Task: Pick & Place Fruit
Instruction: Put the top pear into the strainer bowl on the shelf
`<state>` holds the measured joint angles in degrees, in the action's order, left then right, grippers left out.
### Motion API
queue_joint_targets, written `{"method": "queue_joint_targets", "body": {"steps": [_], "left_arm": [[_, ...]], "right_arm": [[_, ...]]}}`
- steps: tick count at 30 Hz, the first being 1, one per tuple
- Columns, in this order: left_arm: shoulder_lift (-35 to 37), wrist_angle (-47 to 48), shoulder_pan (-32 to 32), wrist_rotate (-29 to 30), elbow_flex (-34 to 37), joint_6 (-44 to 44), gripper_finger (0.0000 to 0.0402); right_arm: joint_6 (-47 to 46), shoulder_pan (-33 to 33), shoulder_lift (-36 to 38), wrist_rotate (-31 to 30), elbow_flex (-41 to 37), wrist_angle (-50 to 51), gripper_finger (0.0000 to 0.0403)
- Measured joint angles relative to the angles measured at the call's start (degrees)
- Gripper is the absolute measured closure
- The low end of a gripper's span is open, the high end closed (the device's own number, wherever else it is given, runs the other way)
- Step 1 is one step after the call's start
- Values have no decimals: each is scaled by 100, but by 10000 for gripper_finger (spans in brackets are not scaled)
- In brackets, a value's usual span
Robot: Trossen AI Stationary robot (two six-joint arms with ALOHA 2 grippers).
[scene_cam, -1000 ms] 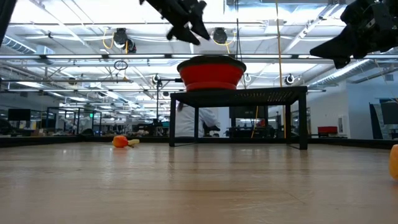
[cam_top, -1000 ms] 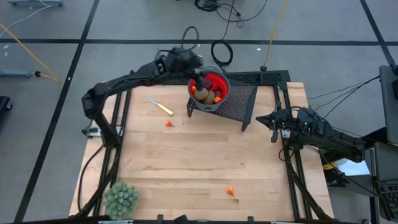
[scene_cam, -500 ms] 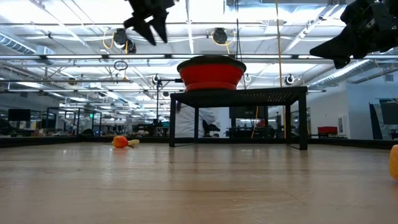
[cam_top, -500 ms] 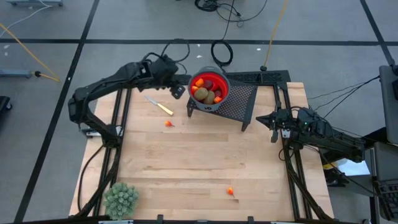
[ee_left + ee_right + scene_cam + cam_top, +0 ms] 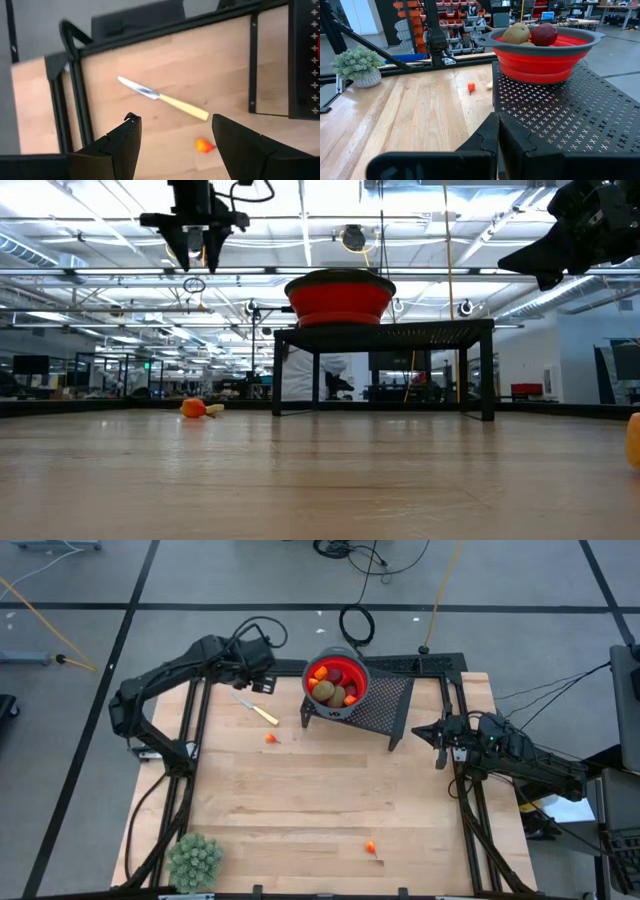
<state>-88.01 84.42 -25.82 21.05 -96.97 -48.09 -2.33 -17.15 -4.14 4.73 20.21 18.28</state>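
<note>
The red bowl [image 5: 337, 680] stands on a black mesh stand [image 5: 378, 707] at the table's far side. It holds toy fruit: brown kiwi ovals [image 5: 516, 33], a dark red round one [image 5: 543, 34] and orange pieces. One tiny orange piece [image 5: 270, 739] lies left of the stand, another [image 5: 371, 847] near the front edge. My left gripper [image 5: 268, 683] hangs open, high above the table left of the bowl, fingers pointing down over the yellow-handled knife [image 5: 162, 98]. My right gripper [image 5: 440, 735] waits shut by the stand's right side.
A pale green spiky plant ball [image 5: 195, 858] sits at the near left corner. The knife [image 5: 257, 709] lies left of the stand, close to the orange piece [image 5: 203, 145]. Bare wood spreads across the table's middle [image 5: 330, 790].
My left gripper has swung from above the red bowl toward the table's left, ending over the knife, and has turned so its fingers point straight down. The fruit in the bowl and the pieces on the table have stayed put.
</note>
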Motion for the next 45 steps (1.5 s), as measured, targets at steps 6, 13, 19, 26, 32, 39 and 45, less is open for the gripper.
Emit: {"method": "queue_joint_targets", "body": {"steps": [6, 13, 19, 26, 32, 39, 45], "left_arm": [[0, 199, -86, -587, 0, -344, 158], [0, 373, 198, -899, 350, -980, 158], [0, 0, 518, -1158, 1208, -1459, 158], [0, -1146, 719, -1652, 2399, -1672, 158], [0, -2078, 812, -2121, 3215, -1918, 158], [0, -2949, 850, -2165, 3778, -2213, 158], [0, -3698, 768, -2084, 4137, -2701, 158]], "right_arm": [[0, 0, 0, 0, 0, 0, 399], [17, 0, 2, 0, 0, 2, 399], [169, 0, 2, 0, 0, 4, 399], [351, 1, 1, -13, 0, 2, 399], [348, 2, 0, -15, 0, 2, 399], [345, 2, 0, -13, 0, 2, 399], [343, 2, 1, -13, 0, 2, 399]]}}
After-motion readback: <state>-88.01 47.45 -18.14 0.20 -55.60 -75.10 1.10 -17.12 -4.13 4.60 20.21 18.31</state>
